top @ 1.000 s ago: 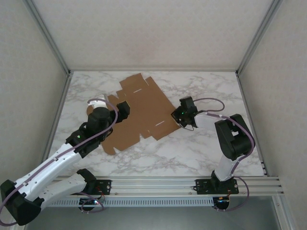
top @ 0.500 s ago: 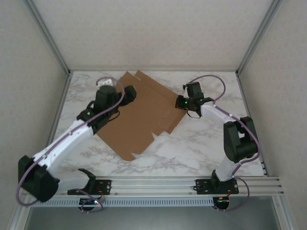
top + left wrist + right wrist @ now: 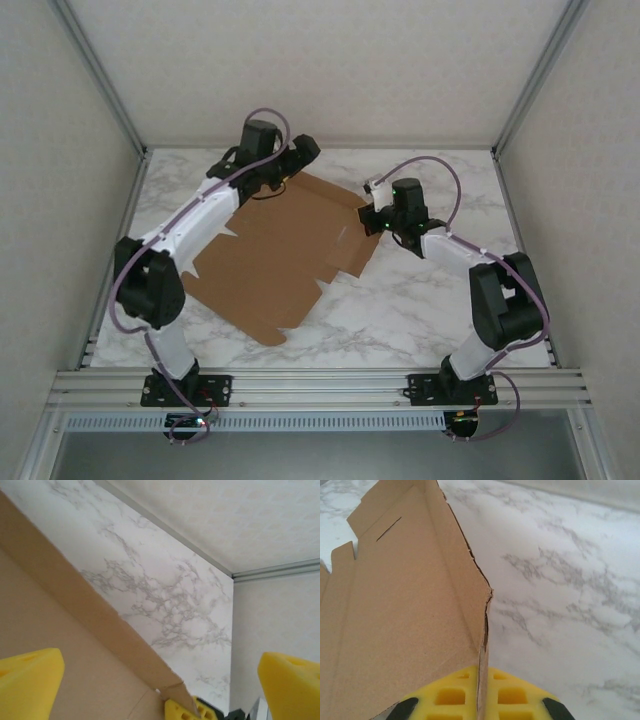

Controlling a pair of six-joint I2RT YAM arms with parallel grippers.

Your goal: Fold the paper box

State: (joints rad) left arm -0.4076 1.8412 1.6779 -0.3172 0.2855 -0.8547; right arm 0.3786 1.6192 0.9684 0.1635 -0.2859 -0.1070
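Note:
The paper box is a flat brown die-cut sheet on the marble table, with its right edge raised. My right gripper is shut on that raised right corner. In the right wrist view its yellow pads pinch the cardboard edge, and the slotted panel runs away to the left. My left gripper hovers open over the box's far edge near the back wall. In the left wrist view its wide-apart pads frame the cardboard edge, with nothing between them.
White walls and metal corner posts close in the table on three sides. An aluminium rail runs along the near edge. Bare marble lies right of the box and in front of it.
My left arm has swung from the box's left side up to its far edge, staying open. The right gripper has carried its corner backward, and the sheet has turned and shifted.

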